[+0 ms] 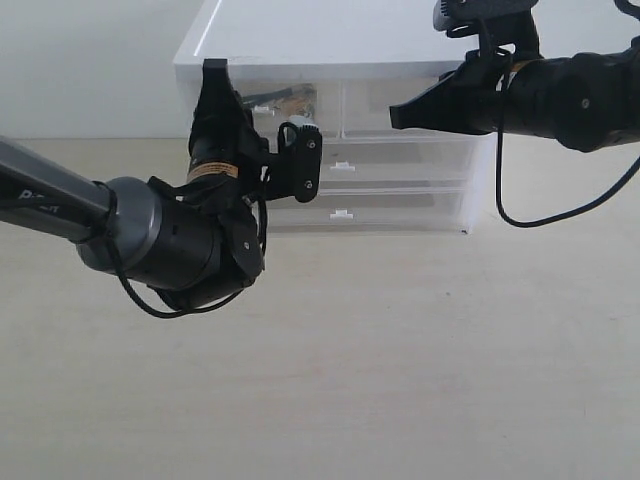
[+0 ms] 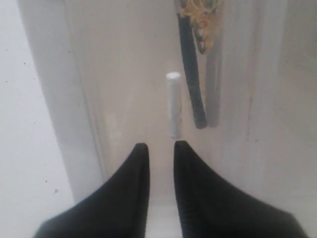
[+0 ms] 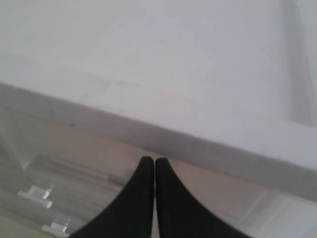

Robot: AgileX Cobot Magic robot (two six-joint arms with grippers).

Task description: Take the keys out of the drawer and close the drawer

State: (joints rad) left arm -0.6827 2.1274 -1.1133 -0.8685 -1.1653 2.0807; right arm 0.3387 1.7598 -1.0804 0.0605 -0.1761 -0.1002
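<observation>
While both arms are hovering at the cabinet [image 1: 330, 40], risks are running L to R:
L arm writing: yellow band [image 1: 210, 172] and white lettering [image 1: 28, 197] are showing, too small to read.
L gripper [image 2: 161, 145]: fingers sitting slightly apart, gripping nothing, aiming at tab handle [image 2: 173, 104]; tips could be slipping off so small a tab.
Drawer [image 1: 250, 95]: looking shut; hard pulling is risking dragging the cabinet.
Keys [image 2: 202, 22]: lying inside, showing thru the front at 3 o'clock of the tab; cord [image 2: 190, 74] may be snagging.
R gripper [image 3: 153, 159]: tips pressed together, holding nothing, hovering at 3 o'clock of the keys; arms risking crowding.
Cabinet writing: none showing.
</observation>
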